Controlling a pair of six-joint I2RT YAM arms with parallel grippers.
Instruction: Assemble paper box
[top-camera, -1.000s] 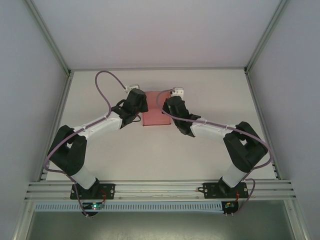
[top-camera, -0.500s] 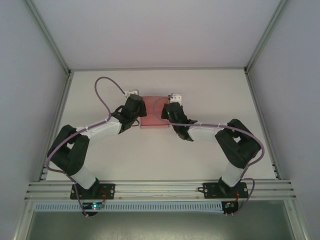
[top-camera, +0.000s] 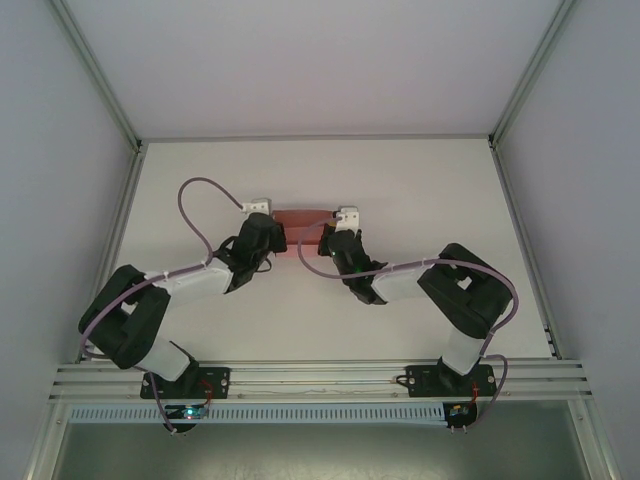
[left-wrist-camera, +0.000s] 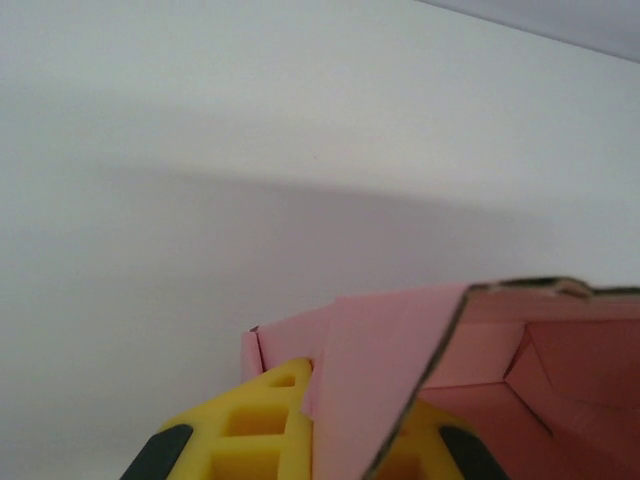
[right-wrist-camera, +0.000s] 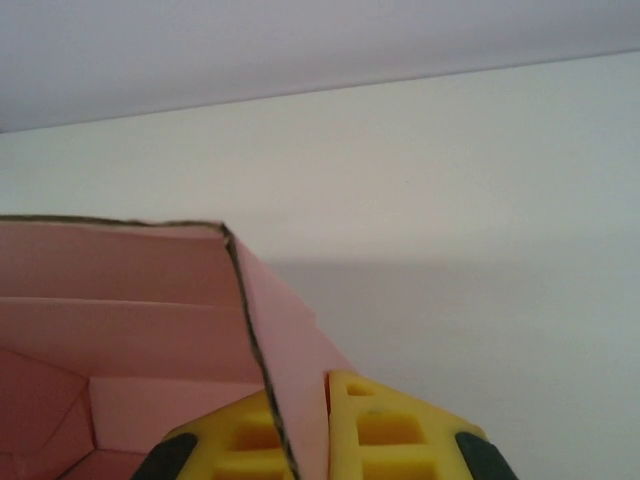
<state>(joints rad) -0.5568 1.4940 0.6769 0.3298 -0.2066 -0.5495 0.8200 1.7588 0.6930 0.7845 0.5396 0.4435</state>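
Observation:
The salmon-pink paper box (top-camera: 303, 219) is held between my two grippers near the middle of the table, its open inside showing in both wrist views. My left gripper (top-camera: 273, 232) is shut on the box's left wall (left-wrist-camera: 390, 350), the card pinched between its yellow fingers (left-wrist-camera: 255, 435). My right gripper (top-camera: 326, 238) is shut on the right wall (right-wrist-camera: 285, 350), which runs down between its yellow fingers (right-wrist-camera: 385, 430). From above the box shows as a narrow strip, partly hidden by both wrists.
The white table (top-camera: 330, 310) lies open all round the box. Grey walls and metal frame posts (top-camera: 520, 90) close in the sides and back. An aluminium rail (top-camera: 320, 378) with both arm bases runs along the near edge.
Both arms have folded back and their wrists have turned, still gripping the box. From above the box has gone from a broad square to a narrow strip.

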